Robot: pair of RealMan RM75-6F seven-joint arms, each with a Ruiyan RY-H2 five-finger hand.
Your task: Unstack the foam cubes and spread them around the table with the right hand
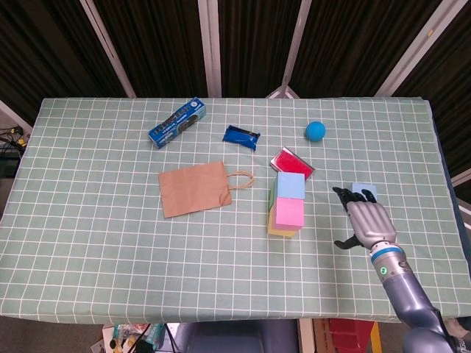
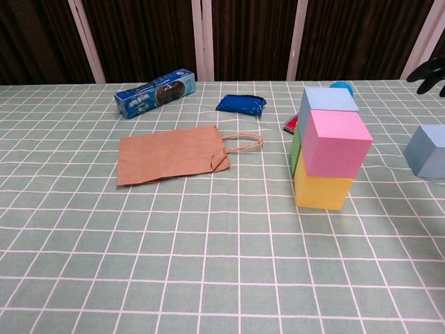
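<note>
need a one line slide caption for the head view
Right hand open above the table beside a light blue cube, with the remaining foam cube stack standing to its left.

Light: bright and even from above across the tablecloth [image 1: 88, 220].
Shadows: soft and short beside the cube stack [image 2: 327, 156].
Background: curtains [image 1: 162, 44] nearly black.
Focus: sharp in both views, no glare.

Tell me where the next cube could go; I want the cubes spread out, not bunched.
Bare cloth lies left of the paper bag, along the whole near edge, and in the far right corner beyond the ball. It is crowded around the stacked cubes, with the red packet just behind them and the loose blue cube by the right hand.
</note>
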